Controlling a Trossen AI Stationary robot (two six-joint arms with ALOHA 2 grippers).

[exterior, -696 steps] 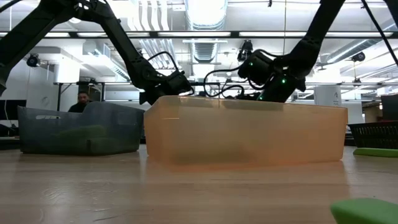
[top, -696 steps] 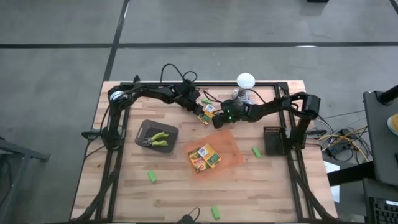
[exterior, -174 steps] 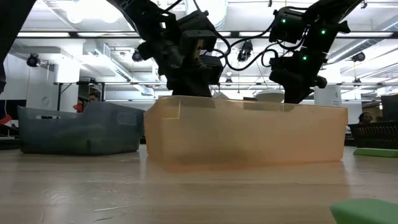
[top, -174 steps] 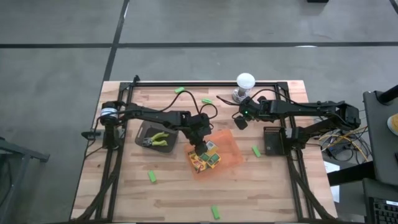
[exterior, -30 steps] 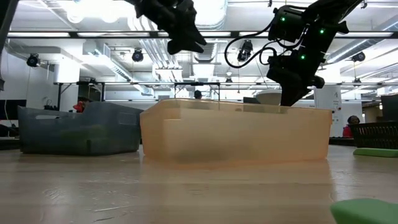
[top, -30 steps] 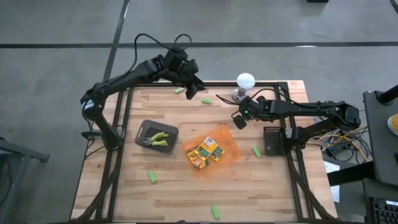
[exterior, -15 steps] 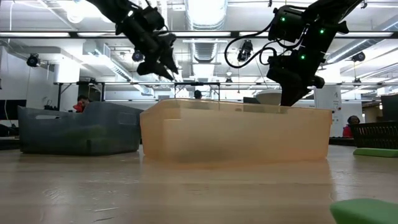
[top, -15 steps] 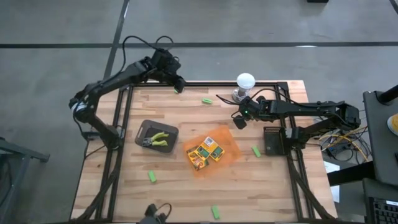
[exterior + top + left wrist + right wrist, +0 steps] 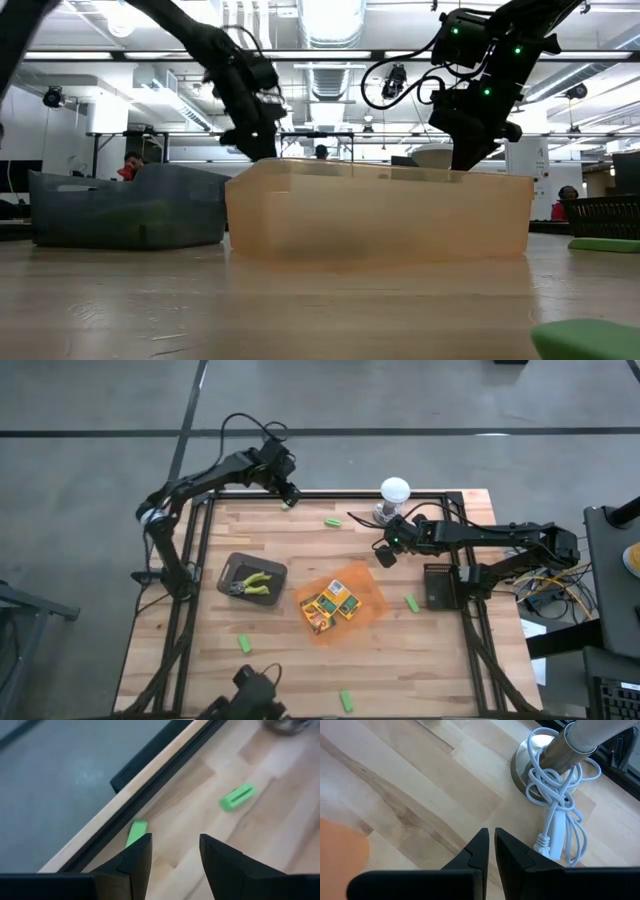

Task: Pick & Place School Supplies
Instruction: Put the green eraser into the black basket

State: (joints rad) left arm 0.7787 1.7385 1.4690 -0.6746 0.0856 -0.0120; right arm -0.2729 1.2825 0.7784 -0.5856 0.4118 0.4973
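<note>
Since half a second ago our left gripper (image 9: 288, 497) has edged right along the table's far rail, jaws spread and empty over a green piece (image 9: 136, 832).

Working from the near edge outward: one green piece (image 9: 346, 700) lies at 6 o'clock on the table (image 9: 420, 660), another (image 9: 244, 644) at 7 o'clock. At centre the orange tray (image 9: 365, 597) holds the crayon boxes (image 9: 331, 603); at 9 o'clock from it the grey bin (image 9: 232, 569) holds the plier-like tools (image 9: 256, 582), and at 3 o'clock a further green piece (image 9: 411, 603) lies on the wood. Farther back our right gripper (image 9: 384, 556) hangs with jaws pressed together on nothing, just beside the white lamp (image 9: 394, 491) and its coiled cable (image 9: 555, 815). Another green piece (image 9: 332, 522) lies at 12 o'clock, near the rail.
</note>
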